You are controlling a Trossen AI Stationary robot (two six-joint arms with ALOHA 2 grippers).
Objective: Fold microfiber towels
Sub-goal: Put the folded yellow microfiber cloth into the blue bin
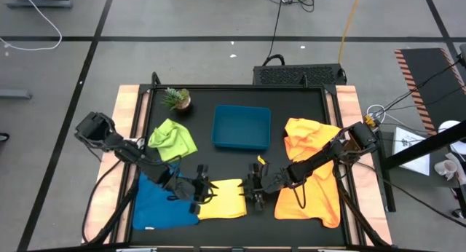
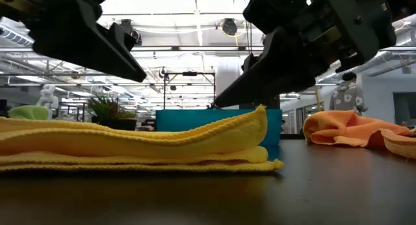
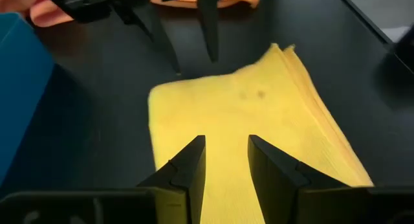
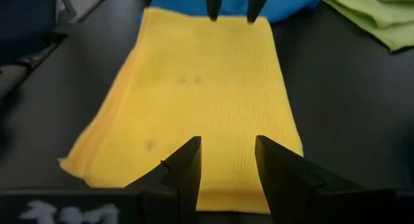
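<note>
- The blue towel (image 1: 162,202) lies just left of the yellow towel (image 1: 222,199).
- The left tool (image 1: 201,190) hangs over the yellow towel's left edge, fingers apart, holding nothing.
- The folded yellow towel lies flat on the table (image 1: 233,159).
- The right tool (image 1: 255,194) hangs over its right edge, fingers apart.
- The orange towel lies right of it.

Ribbed, soft yellow microfiber cloth (image 4: 194,101) on smooth, matt black tabletop (image 4: 336,120)
</note>
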